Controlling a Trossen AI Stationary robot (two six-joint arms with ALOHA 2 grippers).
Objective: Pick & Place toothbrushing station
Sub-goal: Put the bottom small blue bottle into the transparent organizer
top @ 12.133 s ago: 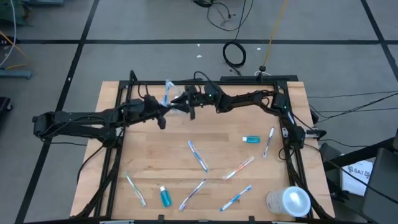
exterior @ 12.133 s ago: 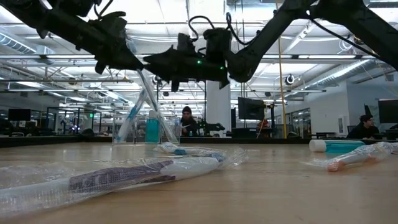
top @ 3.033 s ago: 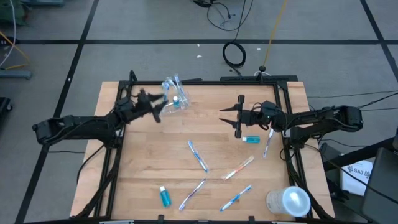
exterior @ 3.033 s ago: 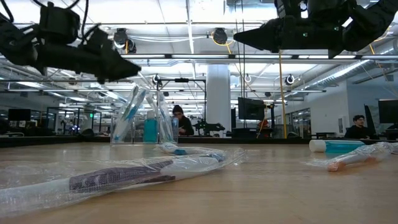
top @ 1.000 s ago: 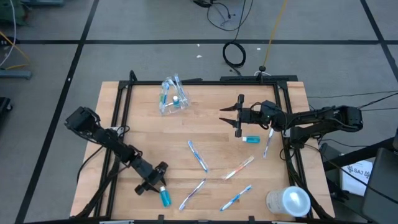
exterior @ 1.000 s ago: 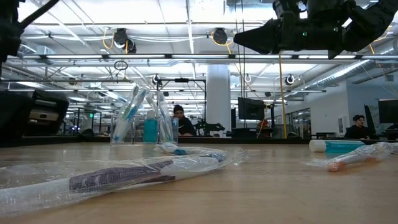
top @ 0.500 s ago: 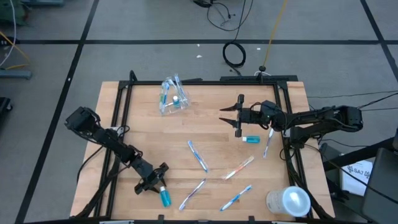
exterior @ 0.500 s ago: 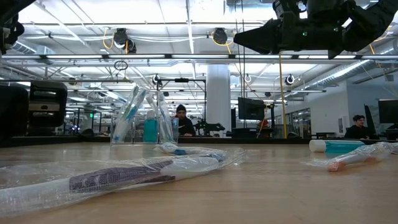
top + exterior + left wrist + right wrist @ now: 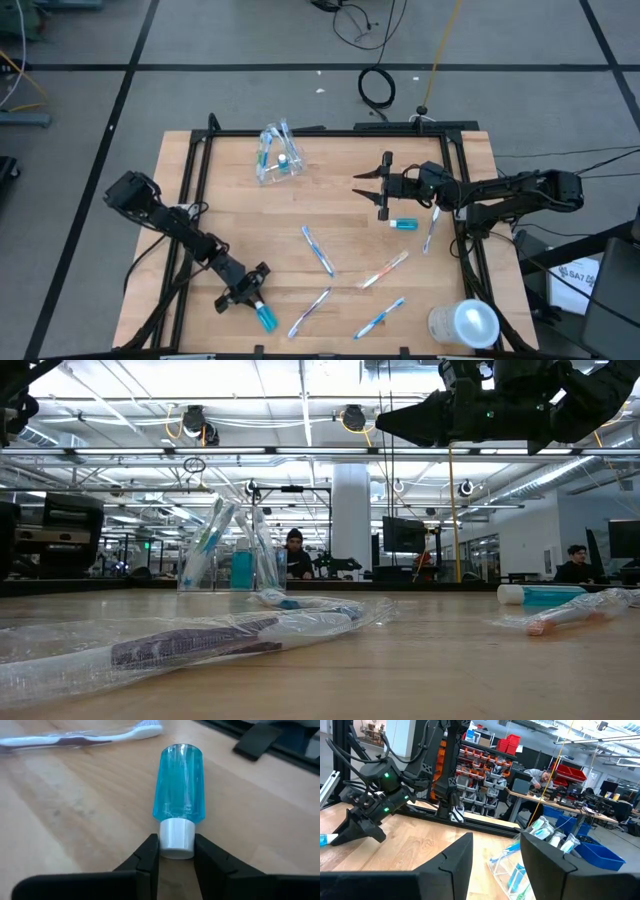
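My left gripper (image 9: 256, 300) is low at the table's near left, shut on a teal-blue, white-capped toothpaste tube (image 9: 266, 318) that lies on the wood (image 9: 177, 785). My right gripper (image 9: 362, 185) hangs open and empty above the table's right half, pointing left (image 9: 496, 865). The clear cup (image 9: 279, 160) stands at the far left with toothbrushes and a tube in it; it also shows in the low view (image 9: 232, 555). A second tube (image 9: 404, 224) lies below the right gripper. Several wrapped toothbrushes (image 9: 318, 250) lie flat on the near half. My left gripper pinches the tube's white cap (image 9: 176, 840) between its two fingers, one on each side. The fingers come in low along the tube's length from the cap end. The tube lies flat on the table, its blue body pointing away from the gripper.
A larger whitish translucent cylinder (image 9: 465, 323) stands at the near right corner. A toothbrush (image 9: 431, 228) lies by the right frame rail. Black frame rails (image 9: 190, 200) run along the table's left, far and right sides. People sit in the room beyond the table (image 9: 293, 552).
My left gripper has come down from high over the far side to the tube at the near left; the tube has stayed in place on the table.
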